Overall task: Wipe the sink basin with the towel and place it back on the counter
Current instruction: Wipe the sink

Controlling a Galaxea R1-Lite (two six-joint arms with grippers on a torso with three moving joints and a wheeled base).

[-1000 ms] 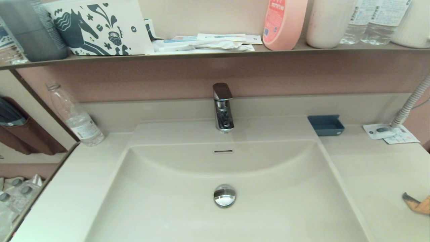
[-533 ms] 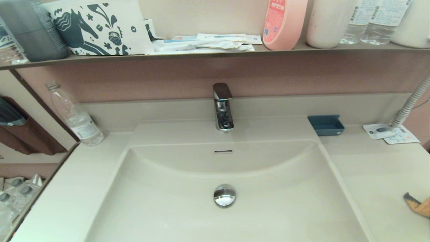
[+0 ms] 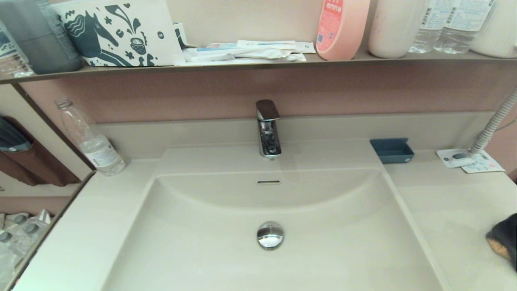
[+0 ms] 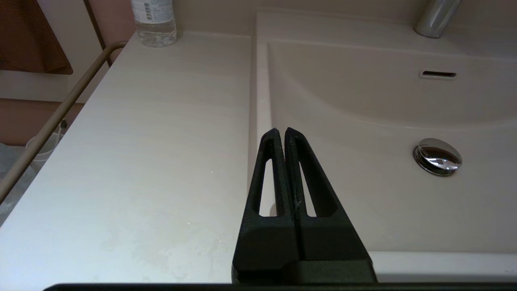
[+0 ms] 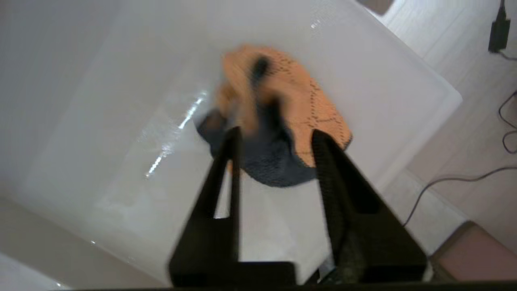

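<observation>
The towel (image 5: 278,121), orange on one side and dark grey on the other, is bunched and blurred over the cream counter (image 3: 444,202), near its front right corner. My right gripper (image 5: 275,131) is open just above it, fingers spread to either side, gripping nothing. In the head view only a dark and orange scrap of the towel (image 3: 503,240) shows at the right edge. The sink basin (image 3: 202,242) holds only its chrome drain plug (image 3: 270,235). My left gripper (image 4: 281,130) is shut and empty, parked over the basin's left rim.
A chrome faucet (image 3: 267,129) stands behind the basin. A blue tray (image 3: 391,150) and paper packets (image 3: 468,159) lie on the right counter. A clear bottle (image 3: 91,139) stands at back left. The shelf (image 3: 258,64) above carries bottles and a box.
My right gripper has opened and let go of the towel. In the head view the towel scrap now shows more of its dark side than its orange side.
</observation>
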